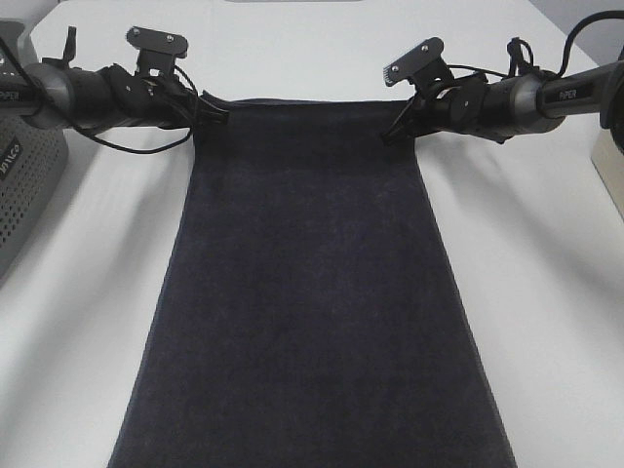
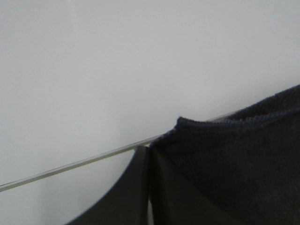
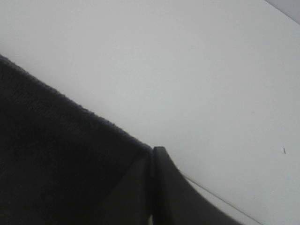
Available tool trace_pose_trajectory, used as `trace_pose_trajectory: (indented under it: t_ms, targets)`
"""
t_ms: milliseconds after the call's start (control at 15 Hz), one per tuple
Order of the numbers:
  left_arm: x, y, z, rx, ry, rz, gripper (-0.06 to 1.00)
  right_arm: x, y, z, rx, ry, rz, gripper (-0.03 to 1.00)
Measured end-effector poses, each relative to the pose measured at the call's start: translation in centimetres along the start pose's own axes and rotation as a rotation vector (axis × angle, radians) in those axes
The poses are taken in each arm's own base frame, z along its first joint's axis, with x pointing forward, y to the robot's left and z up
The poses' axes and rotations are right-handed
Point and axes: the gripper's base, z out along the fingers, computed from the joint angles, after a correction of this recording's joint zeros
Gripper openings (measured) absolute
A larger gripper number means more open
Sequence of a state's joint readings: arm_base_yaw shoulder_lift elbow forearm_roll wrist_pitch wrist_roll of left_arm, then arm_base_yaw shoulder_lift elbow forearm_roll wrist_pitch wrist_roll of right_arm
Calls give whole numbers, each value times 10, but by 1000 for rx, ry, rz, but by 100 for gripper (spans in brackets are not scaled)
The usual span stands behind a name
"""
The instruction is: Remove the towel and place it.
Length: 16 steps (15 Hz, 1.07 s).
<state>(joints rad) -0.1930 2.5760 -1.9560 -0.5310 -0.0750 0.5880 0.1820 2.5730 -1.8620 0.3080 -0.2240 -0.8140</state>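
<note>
Both far corners of towel [image 1: 312, 292] pinched in closed jaws, spread taut above worktop [image 1: 546, 292], likely for flat placement.

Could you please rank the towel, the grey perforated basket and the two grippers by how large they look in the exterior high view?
1. The towel, by far the largest.
2. The grey perforated basket, though the frame's edge cuts it off.
3. The left gripper and right gripper look alike, so I won't rank them.

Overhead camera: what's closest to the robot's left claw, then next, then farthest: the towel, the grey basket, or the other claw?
1. Towel: pinched in the left gripper, middle.
2. Grey basket: left edge.
3. Right gripper: across the towel, holding the other corner.
</note>
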Motion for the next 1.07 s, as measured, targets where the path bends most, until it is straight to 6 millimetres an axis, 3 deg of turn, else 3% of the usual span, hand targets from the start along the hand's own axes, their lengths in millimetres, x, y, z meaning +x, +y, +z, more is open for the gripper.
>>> trace_pose_trajectory:
  t_ms: [467,800,1067]
  targets:
    - [5,-2,3,-8,-7,-68,0,7,2,6,37,-31,83,1]
    - [26,-4,12,-9,29,-66,0,7,3,6,33,-29,115,1]
    - [28,-4,13,-10,31,-65,0,9,5,6,12,-5,118,1]
